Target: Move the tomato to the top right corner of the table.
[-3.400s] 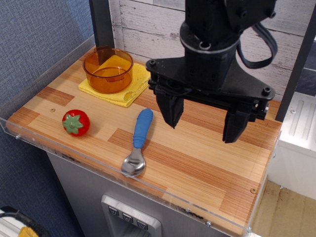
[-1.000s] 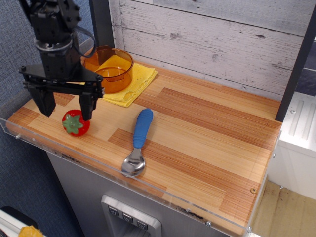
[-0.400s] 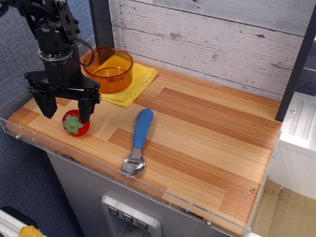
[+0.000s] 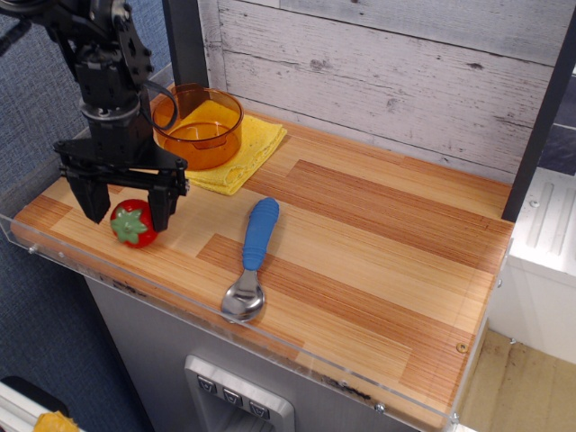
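The red tomato [image 4: 132, 224] with its green leafy cap sits on the wooden table [image 4: 378, 252] near the front left corner. My black gripper [image 4: 127, 211] is lowered over it, open, with one finger on each side of the tomato and the tips close to the tabletop. The right finger is against the tomato's right side; the left finger stands apart from it. The top right corner of the table lies by the white plank wall at the far right.
An orange bowl [image 4: 197, 126] stands on a yellow cloth [image 4: 243, 153] at the back left, just behind my arm. A blue-handled metal spoon [image 4: 252, 256] lies in the front middle. A clear acrylic rim [image 4: 234, 331] edges the table.
My gripper has moved from the right middle of the table to the front left and has come down around the tomato. The tomato has shifted slightly left.
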Robot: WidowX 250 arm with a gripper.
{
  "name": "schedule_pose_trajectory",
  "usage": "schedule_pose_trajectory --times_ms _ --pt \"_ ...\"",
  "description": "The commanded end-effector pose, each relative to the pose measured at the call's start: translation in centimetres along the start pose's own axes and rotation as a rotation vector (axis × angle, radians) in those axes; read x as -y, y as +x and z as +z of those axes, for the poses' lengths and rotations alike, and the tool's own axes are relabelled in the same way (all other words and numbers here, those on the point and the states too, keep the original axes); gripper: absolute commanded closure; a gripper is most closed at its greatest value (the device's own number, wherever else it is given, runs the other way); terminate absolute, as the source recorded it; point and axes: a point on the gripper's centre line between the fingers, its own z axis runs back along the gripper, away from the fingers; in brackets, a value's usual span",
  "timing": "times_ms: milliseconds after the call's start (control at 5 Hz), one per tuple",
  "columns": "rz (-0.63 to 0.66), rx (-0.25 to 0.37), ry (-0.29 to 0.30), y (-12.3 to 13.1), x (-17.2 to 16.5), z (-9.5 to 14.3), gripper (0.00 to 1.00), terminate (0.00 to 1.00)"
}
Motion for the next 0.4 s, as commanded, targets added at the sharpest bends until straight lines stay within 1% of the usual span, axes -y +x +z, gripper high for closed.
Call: schedule_pose_trajectory --times_ms 0,200 --pt "0.039 0.026 0.009 0.2 -0.02 -0.06 0.0 0.0" --pt "0.043 0.016 0.006 0.21 0.0 -0.36 0.0 0.0"
